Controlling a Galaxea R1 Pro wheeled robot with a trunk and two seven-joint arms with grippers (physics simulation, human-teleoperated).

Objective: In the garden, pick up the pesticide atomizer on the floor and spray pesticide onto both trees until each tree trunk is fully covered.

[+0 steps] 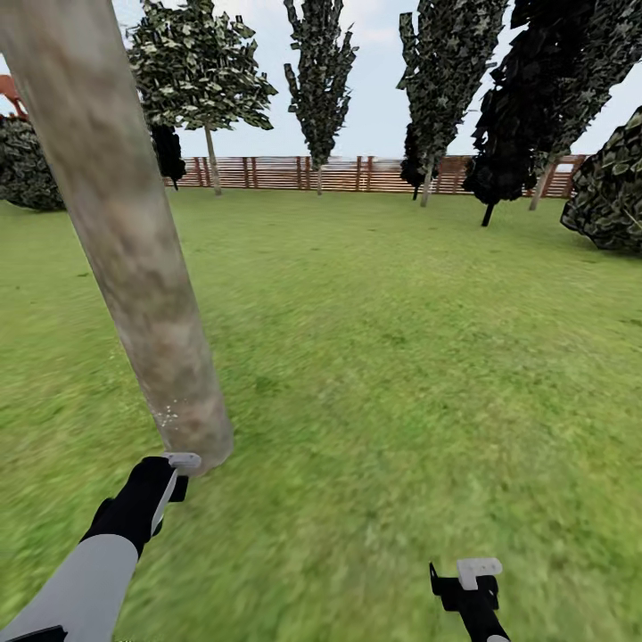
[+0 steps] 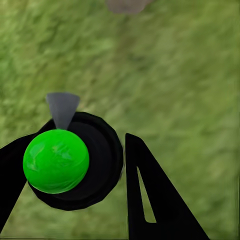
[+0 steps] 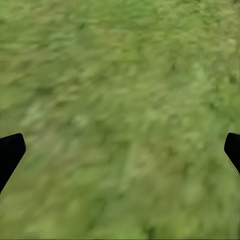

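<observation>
Atomizer [image 2: 70, 165] pinched in left hand [image 1: 174, 477], nozzle beside trunk [image 1: 125, 232] base for spraying; right hand [image 1: 473, 580] spread, idle over lawn [image 1: 401, 357].

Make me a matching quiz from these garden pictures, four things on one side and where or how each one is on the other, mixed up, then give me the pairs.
Column one:
1. Thick pale mottled tree trunk
2. Brown slatted wooden fence
3. Left claw
4. Right claw

Column two:
A. Spread wide over bare grass
B. Shut on a black bottle with a bright green round top
C. Along the far edge of the lawn
D. Rising from the grass just ahead of the left arm

Pairs: 1-D, 2-C, 3-B, 4-A
</observation>
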